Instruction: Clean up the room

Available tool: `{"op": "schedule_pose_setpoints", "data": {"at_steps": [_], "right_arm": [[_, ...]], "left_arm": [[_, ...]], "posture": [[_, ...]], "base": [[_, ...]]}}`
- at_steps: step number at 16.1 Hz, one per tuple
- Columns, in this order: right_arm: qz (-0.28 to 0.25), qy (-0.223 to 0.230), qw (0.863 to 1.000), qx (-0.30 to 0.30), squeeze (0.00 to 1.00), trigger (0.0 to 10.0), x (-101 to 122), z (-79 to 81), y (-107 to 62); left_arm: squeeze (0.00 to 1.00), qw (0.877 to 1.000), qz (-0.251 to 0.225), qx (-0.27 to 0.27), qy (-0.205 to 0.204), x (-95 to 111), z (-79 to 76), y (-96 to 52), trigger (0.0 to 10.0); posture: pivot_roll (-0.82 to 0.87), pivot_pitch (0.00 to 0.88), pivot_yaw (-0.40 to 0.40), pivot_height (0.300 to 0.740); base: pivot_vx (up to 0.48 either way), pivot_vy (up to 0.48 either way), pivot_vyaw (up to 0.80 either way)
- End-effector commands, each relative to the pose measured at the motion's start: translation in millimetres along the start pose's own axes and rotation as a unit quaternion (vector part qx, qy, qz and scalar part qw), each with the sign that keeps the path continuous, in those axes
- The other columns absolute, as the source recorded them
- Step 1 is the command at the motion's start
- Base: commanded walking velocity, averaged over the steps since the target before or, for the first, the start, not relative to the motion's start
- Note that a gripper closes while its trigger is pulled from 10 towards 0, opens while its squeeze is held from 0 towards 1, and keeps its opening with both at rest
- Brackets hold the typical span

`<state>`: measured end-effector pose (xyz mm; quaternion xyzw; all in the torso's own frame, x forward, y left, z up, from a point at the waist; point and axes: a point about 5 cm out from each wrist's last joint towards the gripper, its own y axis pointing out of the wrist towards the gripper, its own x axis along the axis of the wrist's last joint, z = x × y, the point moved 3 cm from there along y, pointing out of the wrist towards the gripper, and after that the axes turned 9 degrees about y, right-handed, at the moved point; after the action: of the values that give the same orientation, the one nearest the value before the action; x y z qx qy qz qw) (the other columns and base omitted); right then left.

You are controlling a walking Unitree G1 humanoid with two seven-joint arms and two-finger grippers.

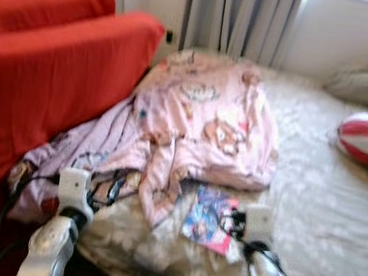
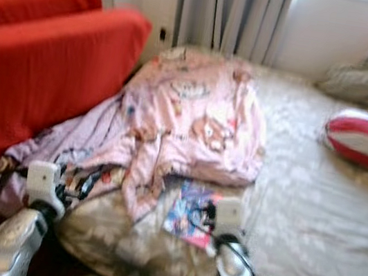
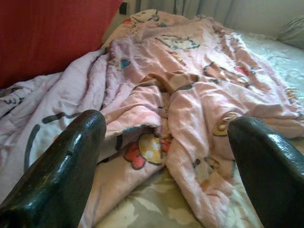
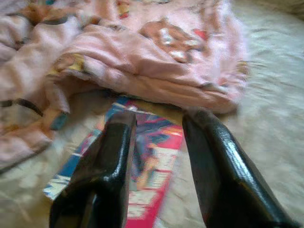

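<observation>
Both arms are silver, rounded metal shells with a dull shine. Each ends in a pale, boxy wrist block, and black cables loop out from behind those blocks and trail back along the forearms. The left gripper [image 3: 166,156] has thick, glossy black fingers [image 3: 61,171] with blunt, rounded tips. The right gripper [image 4: 156,118] has the same shiny black fingers [image 4: 218,161], slightly scuffed and smooth-sided.

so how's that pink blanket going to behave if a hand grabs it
The pink blanket lies crumpled in soft folds, so it will probably sag and trail. It lies just behind the comic book. The left hand is open near it.
</observation>
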<state>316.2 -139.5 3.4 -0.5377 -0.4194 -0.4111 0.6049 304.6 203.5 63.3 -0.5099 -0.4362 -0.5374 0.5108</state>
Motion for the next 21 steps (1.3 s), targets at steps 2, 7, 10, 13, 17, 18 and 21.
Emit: {"op": "schedule_pose_setpoints", "data": {"at_steps": [2, 7, 10, 13, 17, 18, 21], "right_arm": [[0.022, 0.026, 0.999, -0.023, 0.00, 10.0, -6.9, -9.2, 0.6], [0.074, 0.108, 0.989, -0.068, 0.00, 10.0, -20.2, -22.0, 5.3], [0.108, 0.147, 0.979, -0.090, 0.00, 10.0, -32.4, -26.8, 2.7], [0.120, 0.187, 0.968, -0.121, 1.00, 10.0, -40.8, -35.0, -1.8], [0.092, 0.244, 0.955, -0.138, 1.00, 10.0, -33.0, -42.0, 0.6], [0.084, 0.264, 0.950, -0.146, 1.00, 10.0, -31.0, -43.8, 1.3], [0.062, 0.327, 0.931, -0.152, 0.00, 10.0, -25.9, -42.6, 3.9]], "left_arm": [[0.00, 1.000, -0.006, 0.000, 0.000, 4.3, 1.0, 0.1, 10.0], [0.00, 1.000, -0.013, -0.009, -0.013, 11.4, -8.7, 6.9, 10.0], [0.00, 1.000, -0.018, -0.016, -0.015, 16.4, -11.9, 2.6, 10.0], [0.00, 1.000, -0.007, -0.018, -0.011, 16.7, -5.4, -11.7, 10.0], [0.00, 0.999, -0.006, -0.044, 0.011, 28.8, -7.8, -13.0, 10.0], [0.00, 0.999, -0.004, -0.039, 0.017, 30.7, -3.7, -15.4, 10.0], [0.00, 0.999, 0.006, -0.026, 0.024, 30.6, 4.4, -30.2, 10.0]], "posture": [[0.04, 0.026, -0.033, 0.645], [0.06, 0.048, -0.017, 0.645], [0.09, 0.086, -0.001, 0.645], [0.11, 0.170, 0.026, 0.645], [0.13, 0.270, 0.046, 0.645], [0.13, 0.290, 0.049, 0.645], [0.15, 0.332, 0.050, 0.645]], "base": [[0.000, 0.000, 0.00], [0.000, 0.000, 0.00], [0.000, 0.000, 0.00], [0.000, 0.000, 0.00], [0.000, 0.000, 0.00], [0.000, 0.000, 0.00], [0.000, 0.000, 0.00]]}}
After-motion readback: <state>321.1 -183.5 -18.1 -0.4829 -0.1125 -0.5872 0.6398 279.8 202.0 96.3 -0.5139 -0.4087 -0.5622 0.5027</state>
